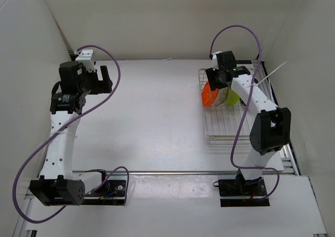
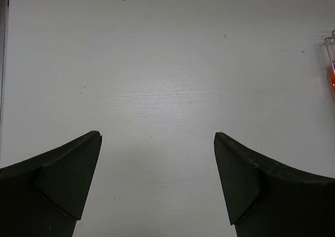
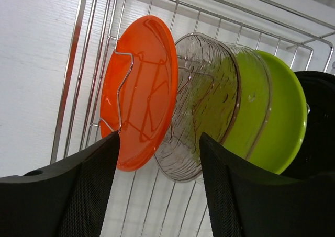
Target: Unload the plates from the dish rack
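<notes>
The silver wire dish rack (image 1: 225, 132) sits at the table's right. Five plates stand on edge in it, side by side: orange (image 3: 141, 80), two clear (image 3: 209, 90), lime green (image 3: 282, 116) and black (image 3: 319, 122), the black one partly cut off by the frame. My right gripper (image 3: 159, 134) hangs over the rack with its jaws apart. The lower rims of the orange plate and the clear one next to it lie between its fingers, and I cannot tell whether they touch. My left gripper (image 2: 157, 137) is wide open over bare table at the far left, holding nothing.
The rack's raised wire sides (image 3: 70, 90) stand close around the plates. White walls enclose the table on three sides. A corner of the rack (image 2: 330, 43) shows at the right edge of the left wrist view. Purple cables loop from both arms.
</notes>
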